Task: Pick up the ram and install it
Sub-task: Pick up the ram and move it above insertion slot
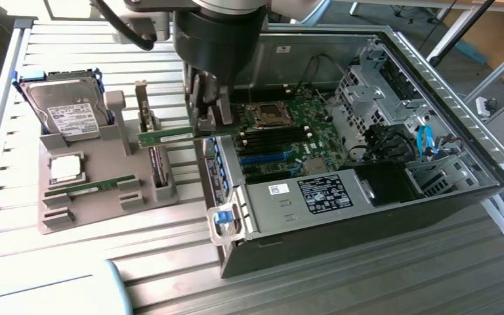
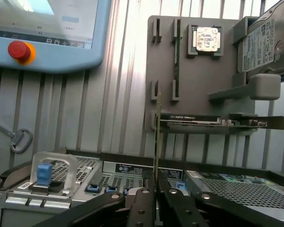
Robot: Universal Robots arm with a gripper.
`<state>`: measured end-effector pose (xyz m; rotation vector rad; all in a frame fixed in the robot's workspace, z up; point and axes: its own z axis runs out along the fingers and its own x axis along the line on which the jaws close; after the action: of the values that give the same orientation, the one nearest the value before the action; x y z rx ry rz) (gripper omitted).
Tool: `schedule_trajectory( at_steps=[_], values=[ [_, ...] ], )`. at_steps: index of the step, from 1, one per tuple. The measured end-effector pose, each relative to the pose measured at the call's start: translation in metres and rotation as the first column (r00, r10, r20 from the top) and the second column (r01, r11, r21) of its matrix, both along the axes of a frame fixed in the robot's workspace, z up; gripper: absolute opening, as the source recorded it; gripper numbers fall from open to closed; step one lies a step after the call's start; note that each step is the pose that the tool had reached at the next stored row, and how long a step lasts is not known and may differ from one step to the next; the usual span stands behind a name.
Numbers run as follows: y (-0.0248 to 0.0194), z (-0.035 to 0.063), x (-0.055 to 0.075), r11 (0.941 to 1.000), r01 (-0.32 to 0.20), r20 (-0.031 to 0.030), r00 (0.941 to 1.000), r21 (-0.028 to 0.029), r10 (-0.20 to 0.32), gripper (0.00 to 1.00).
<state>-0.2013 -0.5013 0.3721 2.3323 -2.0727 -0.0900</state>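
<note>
My gripper (image 1: pixel 207 126) is shut on the ram (image 1: pixel 168 136), a thin green stick held level above the left wall of the open computer case (image 1: pixel 427 190). The stick juts toward the grey parts holder (image 1: pixel 103 200) at the exterior view's left. In the wrist view the ram (image 2: pixel 156 142) shows edge-on as a thin line rising from between the black fingers (image 2: pixel 141 208). The motherboard's black and blue memory slots (image 1: pixel 274 141) lie just to the exterior view's right of the gripper. A second green stick (image 1: pixel 94 187) lies in the holder.
The holder also carries a hard drive (image 1: pixel 73 111), a silver processor chip (image 1: pixel 65 167) and an upright expansion card (image 2: pixel 203 123). The processor socket (image 1: pixel 265 113) sits behind the slots. A teach pendant (image 2: pixel 47 28) with a red stop button lies on the slatted table.
</note>
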Motion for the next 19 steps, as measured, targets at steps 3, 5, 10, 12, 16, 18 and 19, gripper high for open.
schedule_trajectory(
  at_steps=[3,5,10,12,16,18,19],
  values=[
    [0.0000,-0.0001,0.012,1.0000,0.000,-0.0018,1.0000,0.0000,0.000,0.14],
    [0.0000,-0.0002,0.019,1.0000,0.000,-0.0029,1.0000,0.0000,0.000,0.14],
    [0.0000,-0.0006,0.047,1.0000,0.000,-0.0083,1.0000,0.0000,0.000,0.14],
    [0.0000,-0.0008,0.057,1.0000,0.000,-0.0106,0.9999,-0.0001,0.000,0.14],
    [0.0000,-0.0012,0.075,1.0000,0.000,-0.0152,0.9999,0.0000,0.000,0.14],
    [0.0000,-0.0015,0.084,1.0000,0.000,-0.0177,0.9998,0.0001,0.000,0.14],
    [0.0000,-0.0017,0.089,1.0000,0.000,-0.0191,0.9998,0.0000,0.000,0.14]
  ],
)
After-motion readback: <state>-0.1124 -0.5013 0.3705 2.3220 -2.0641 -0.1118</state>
